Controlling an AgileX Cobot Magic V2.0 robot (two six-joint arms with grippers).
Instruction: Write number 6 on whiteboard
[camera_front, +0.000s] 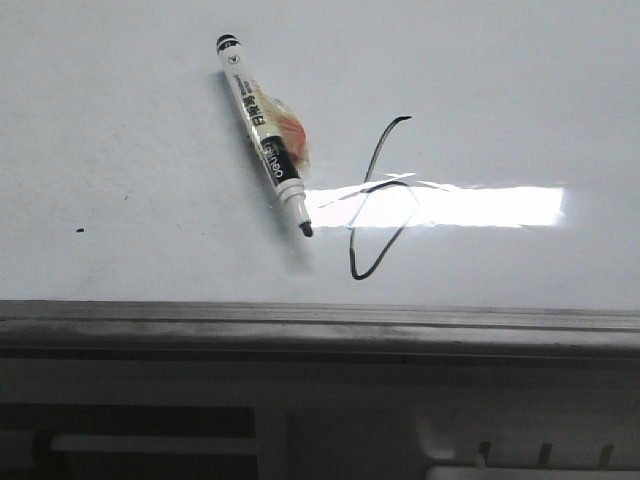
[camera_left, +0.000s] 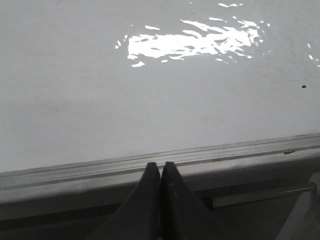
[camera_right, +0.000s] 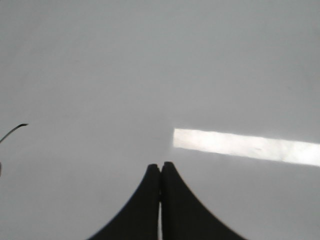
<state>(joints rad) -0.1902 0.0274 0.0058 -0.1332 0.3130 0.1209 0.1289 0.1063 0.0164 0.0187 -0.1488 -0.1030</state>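
Note:
The whiteboard (camera_front: 480, 90) fills the front view, with its grey metal frame edge (camera_front: 320, 322) along the near side. The number 6 (camera_front: 378, 200) is drawn on it in a thin black line, a curved stem above an angular loop. Its top end shows in the right wrist view (camera_right: 15, 130). An uncapped black-and-white marker (camera_front: 262, 133) lies flat on the board, left of the 6, tip toward the frame. My left gripper (camera_left: 160, 165) is shut and empty over the frame edge (camera_left: 200, 155). My right gripper (camera_right: 160, 166) is shut and empty above the board (camera_right: 160, 65). Neither gripper shows in the front view.
A small black dot (camera_front: 80, 231) sits on the board at the left; it also shows in the left wrist view (camera_left: 303, 86). A bright light reflection (camera_front: 460, 205) crosses the 6's loop. Below the frame there is a dark shelf area (camera_front: 150, 440).

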